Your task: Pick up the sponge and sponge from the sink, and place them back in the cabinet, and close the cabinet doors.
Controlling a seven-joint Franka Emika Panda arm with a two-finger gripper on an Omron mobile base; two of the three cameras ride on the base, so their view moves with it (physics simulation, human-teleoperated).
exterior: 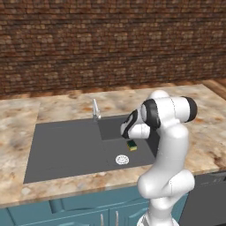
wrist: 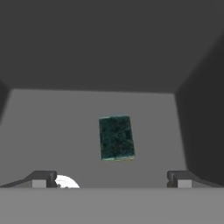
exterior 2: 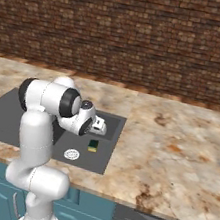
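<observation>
Currently: gripper (wrist: 111,178) jaws spread wide above sponge (wrist: 116,138) in sink (exterior: 66,150); an off-centre descent could nudge it aside.

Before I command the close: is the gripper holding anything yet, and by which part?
Nothing is held. The gripper is open above the sink, its fingers spread wide of the sponge, which lies green face up on the basin floor.

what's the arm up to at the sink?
The arm has its gripper poised over the sink, jaws wide open and holding nothing. One sponge lies green face up on the basin floor between the fingertips' line of sight, close to the white drain. It hasn't been grasped yet; this looks like the approach to pick it up.
</observation>
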